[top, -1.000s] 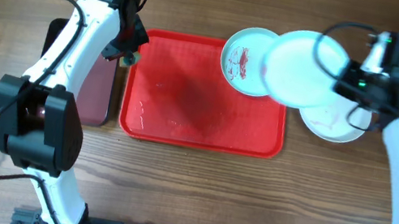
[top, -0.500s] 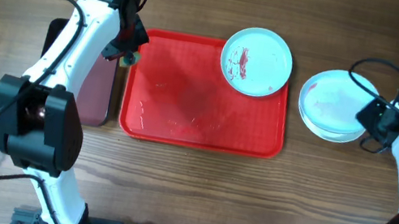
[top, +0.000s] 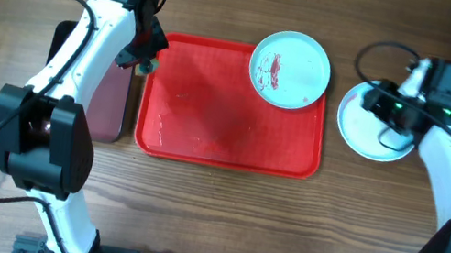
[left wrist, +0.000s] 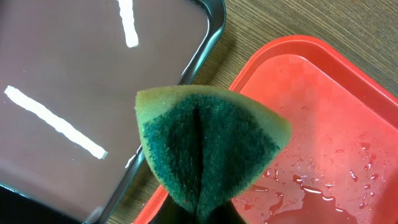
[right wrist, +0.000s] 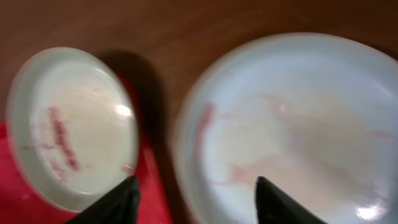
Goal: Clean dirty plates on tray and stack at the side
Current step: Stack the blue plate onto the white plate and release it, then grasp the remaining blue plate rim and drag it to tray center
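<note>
The bright red tray (top: pixel 209 114) lies mid-table, wet with drops (left wrist: pixel 323 180). A pale aqua plate (top: pixel 290 69) with red sauce smears rests on its far right corner (right wrist: pixel 71 127). Right of the tray, a pale plate (top: pixel 370 141) with faint pink smears sits on the wood (right wrist: pixel 298 124); whether another lies under it I cannot tell. My right gripper (top: pixel 371 106) hovers open over that plate's left rim, nothing between its fingertips (right wrist: pixel 196 186). My left gripper (top: pixel 144 62) is shut on a folded green and yellow sponge (left wrist: pixel 208 143) above the tray's far left corner.
A smaller dark maroon tray (top: pixel 110 97) with a black rim lies left of the red tray, under my left arm (left wrist: pixel 93 81). Bare wood surrounds both trays. The arm bases stand at the near edge.
My right gripper carried a pale plate from over the tray's right corner out to the right, let go of it there and opened. The left arm stayed still.
</note>
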{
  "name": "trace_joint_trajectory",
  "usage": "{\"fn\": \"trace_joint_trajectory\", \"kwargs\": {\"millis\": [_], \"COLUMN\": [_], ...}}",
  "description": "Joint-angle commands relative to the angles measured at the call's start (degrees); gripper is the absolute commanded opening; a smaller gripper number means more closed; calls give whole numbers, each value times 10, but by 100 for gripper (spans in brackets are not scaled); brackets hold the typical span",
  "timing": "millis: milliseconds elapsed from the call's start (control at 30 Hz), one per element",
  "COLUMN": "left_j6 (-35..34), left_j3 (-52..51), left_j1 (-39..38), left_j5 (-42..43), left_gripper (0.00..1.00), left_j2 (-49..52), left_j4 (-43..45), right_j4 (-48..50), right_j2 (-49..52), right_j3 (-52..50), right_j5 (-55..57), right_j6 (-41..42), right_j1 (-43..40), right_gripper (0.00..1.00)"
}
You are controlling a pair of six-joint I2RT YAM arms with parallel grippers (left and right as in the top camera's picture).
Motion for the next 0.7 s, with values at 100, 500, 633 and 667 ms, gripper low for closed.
{"fn": "trace_joint_trajectory", "kwargs": {"millis": [100, 500, 633, 667], "left_j6": [9, 9, 9, 9], "left_j3": [-4, -4, -4, -4], "left_j1": [-2, -2, -2, -2], "left_j5": [5, 5, 5, 5], "left_gripper": [4, 4, 4, 4], "left_j2": [1, 1, 1, 1], "left_j4": [-1, -9, -9, -9], "right_j4": [29, 56, 57, 57], "right_j2": [16, 138, 151, 156], "right_j3": [17, 17, 17, 17], "right_j5": [61, 13, 7, 3], "right_j6": [172, 242, 250, 255], "right_j1": [128, 162, 167, 167], "right_gripper": [63, 27, 31, 33]}}
